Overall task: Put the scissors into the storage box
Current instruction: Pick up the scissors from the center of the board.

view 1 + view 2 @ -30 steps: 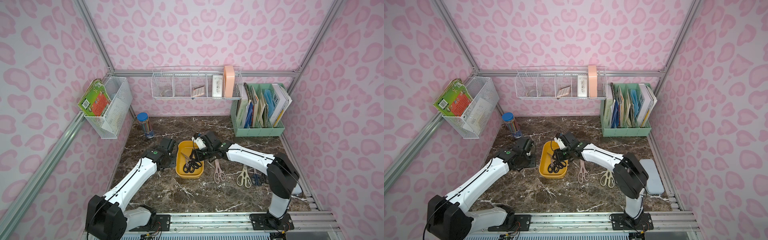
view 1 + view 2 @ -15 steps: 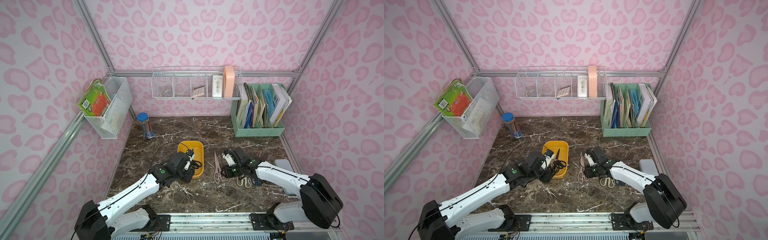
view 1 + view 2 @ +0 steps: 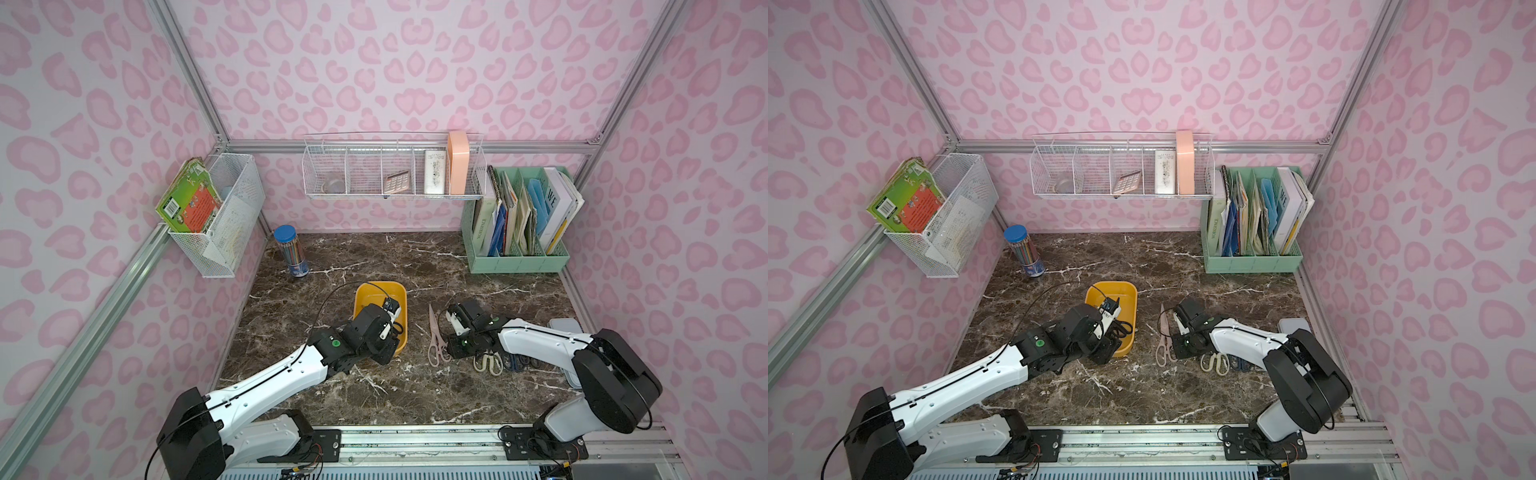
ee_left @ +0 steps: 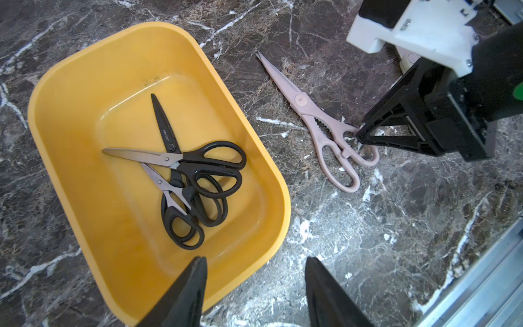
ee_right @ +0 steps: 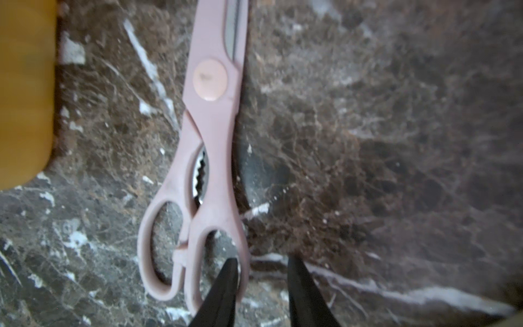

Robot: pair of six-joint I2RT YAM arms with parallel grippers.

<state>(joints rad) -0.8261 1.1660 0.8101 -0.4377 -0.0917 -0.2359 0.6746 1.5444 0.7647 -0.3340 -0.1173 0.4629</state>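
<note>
The yellow storage box (image 3: pixel 376 291) (image 3: pixel 1113 286) (image 4: pixel 85 70) stands mid-table and holds three black-handled scissors (image 4: pixel 209 158). My left gripper (image 3: pixel 384 353) (image 3: pixel 1104 353) (image 4: pixel 256 263) hangs open over the box's near rim, holding nothing. To the right of the box, the pale pink scissors (image 3: pixel 435 332) (image 3: pixel 1163 336) (image 5: pixel 212 127) lie flat. My right gripper (image 3: pixel 446 353) (image 3: pixel 1177 351) (image 5: pixel 261 262) is down at their handles, open by a narrow gap. One finger is inside a handle loop and the other outside it. Cream shears (image 3: pixel 488 361) and dark blue scissors (image 3: pixel 515 361) lie half under the right arm.
A mint-green file organizer (image 3: pixel 515 257) fills the back right corner and a pencil tube (image 3: pixel 291 253) stands back left. White wire baskets (image 3: pixel 395 174) (image 3: pixel 220 216) hang on the walls. A grey tin (image 3: pixel 563 326) lies at the right edge. A metal rail (image 3: pixel 415 440) runs along the front.
My right arm left the box and swung right, down to the pink scissors' handles, its jaws narrowing. My left arm moved from the box's left side to its near end and opened wider.
</note>
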